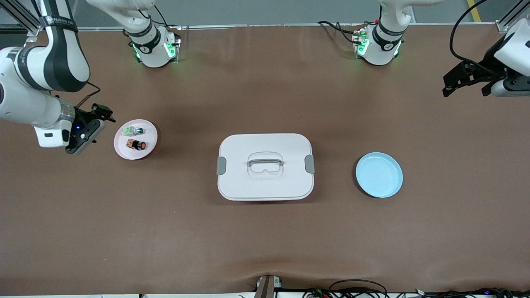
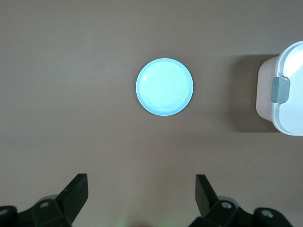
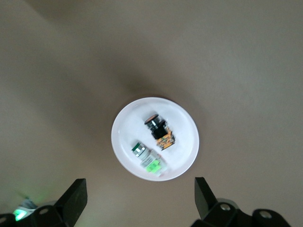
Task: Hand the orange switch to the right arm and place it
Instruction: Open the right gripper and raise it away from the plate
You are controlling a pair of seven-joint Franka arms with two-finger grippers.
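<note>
The orange switch, a small black cylinder with an orange face, lies on its side on a pale pink plate toward the right arm's end of the table. A white-and-green switch lies beside it on the same plate. My right gripper hangs open and empty over bare table just beside that plate. My left gripper waits open and empty above the left arm's end of the table.
A white lidded container with grey clips and a clear handle sits mid-table. An empty light blue plate lies between it and the left arm's end. Brown table surface surrounds them.
</note>
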